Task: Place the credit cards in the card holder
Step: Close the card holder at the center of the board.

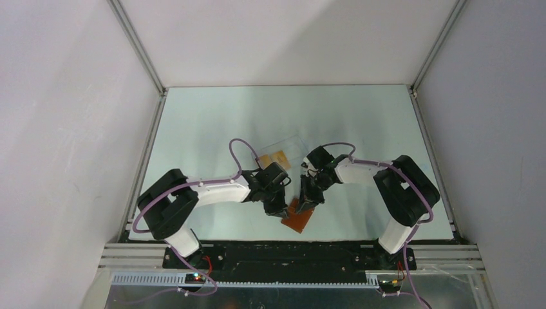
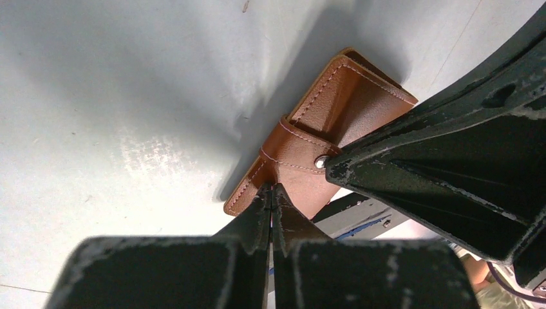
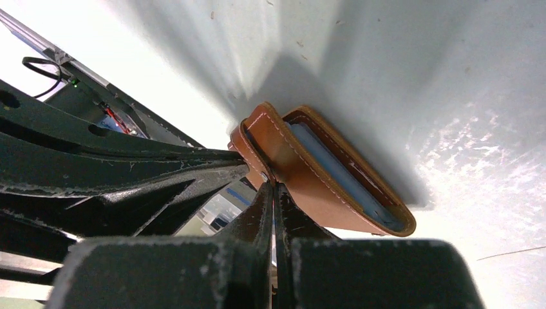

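I am pinching the brown card holder (image 1: 297, 220) with both tools closed tight on it, left tool (image 2: 271, 193) and right tool (image 3: 274, 188). It is being held between them at the near middle of the desk (image 1: 212, 122). The credit cards (image 1: 277, 159) are lying farther back.

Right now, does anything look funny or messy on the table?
Only the card holder: it sits crooked and gapes partly open, with the left tool and the right tool both shut against it.
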`<state>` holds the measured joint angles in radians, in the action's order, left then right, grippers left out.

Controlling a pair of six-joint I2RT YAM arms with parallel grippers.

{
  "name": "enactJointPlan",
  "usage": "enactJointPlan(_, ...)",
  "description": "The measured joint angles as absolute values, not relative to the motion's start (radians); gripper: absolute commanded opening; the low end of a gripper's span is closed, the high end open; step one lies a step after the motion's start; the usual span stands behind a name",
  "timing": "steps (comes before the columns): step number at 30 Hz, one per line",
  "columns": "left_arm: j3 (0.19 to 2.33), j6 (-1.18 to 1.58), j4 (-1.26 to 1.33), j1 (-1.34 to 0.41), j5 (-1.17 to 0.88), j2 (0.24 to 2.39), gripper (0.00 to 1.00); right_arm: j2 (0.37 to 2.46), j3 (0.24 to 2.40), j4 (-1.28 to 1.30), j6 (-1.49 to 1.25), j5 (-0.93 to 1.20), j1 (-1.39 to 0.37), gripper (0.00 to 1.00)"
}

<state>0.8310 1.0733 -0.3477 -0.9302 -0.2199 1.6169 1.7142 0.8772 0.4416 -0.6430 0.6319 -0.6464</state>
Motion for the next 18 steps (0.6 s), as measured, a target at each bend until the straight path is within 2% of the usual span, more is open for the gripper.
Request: enactJointPlan(18, 0.861, 1.055, -0.402, -0.935, -0.211, 1.623, 0.00, 1.747, 0.885, 0.436, -0.643, 0.641, -0.651, 0.00)
